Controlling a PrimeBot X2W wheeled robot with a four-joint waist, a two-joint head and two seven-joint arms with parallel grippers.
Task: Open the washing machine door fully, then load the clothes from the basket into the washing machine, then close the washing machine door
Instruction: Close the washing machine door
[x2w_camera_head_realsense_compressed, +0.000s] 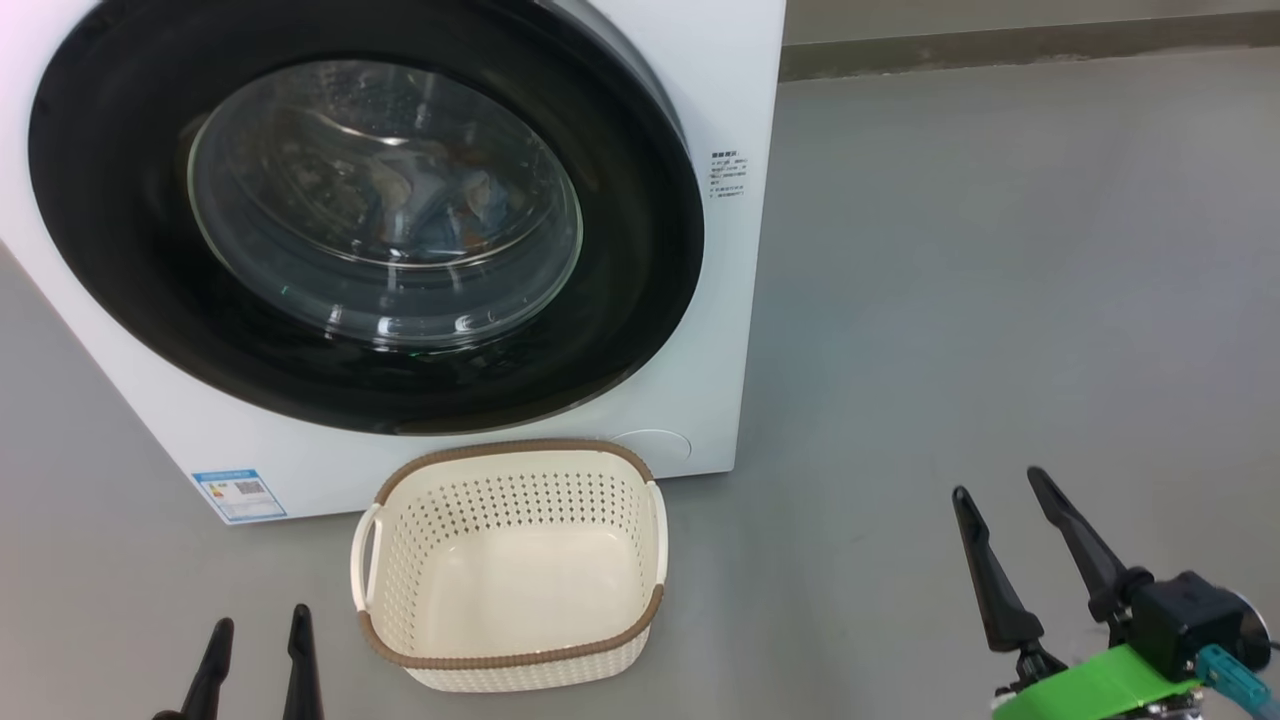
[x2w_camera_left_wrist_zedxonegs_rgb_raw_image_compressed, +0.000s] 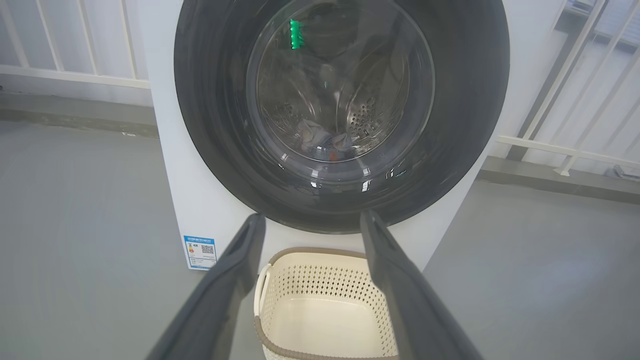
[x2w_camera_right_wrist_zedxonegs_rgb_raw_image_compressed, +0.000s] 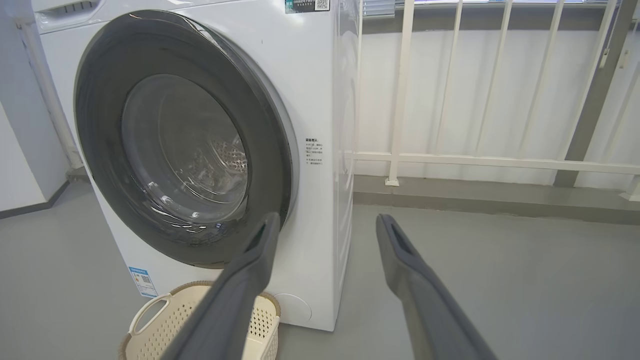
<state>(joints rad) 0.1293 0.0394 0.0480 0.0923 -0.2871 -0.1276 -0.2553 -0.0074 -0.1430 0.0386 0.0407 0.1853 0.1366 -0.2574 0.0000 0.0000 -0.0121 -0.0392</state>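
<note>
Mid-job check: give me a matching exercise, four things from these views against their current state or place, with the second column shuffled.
Things:
1. glossy black round washing machine door
2. cream perforated plastic basket
3. light blue printed clothes
4. right end effector

States or places:
A. open, holding nothing
B. inside the steel drum
C. closed
D. empty, on the grey floor

Pairs: 1-C, 2-D, 3-B, 4-A

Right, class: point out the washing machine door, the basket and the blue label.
washing machine door (x2w_camera_head_realsense_compressed: 120, 200), head view, on its glossy black ring.
basket (x2w_camera_head_realsense_compressed: 515, 445), head view, on the brown rim's far side.
blue label (x2w_camera_head_realsense_compressed: 240, 495), head view, on its middle.
</note>
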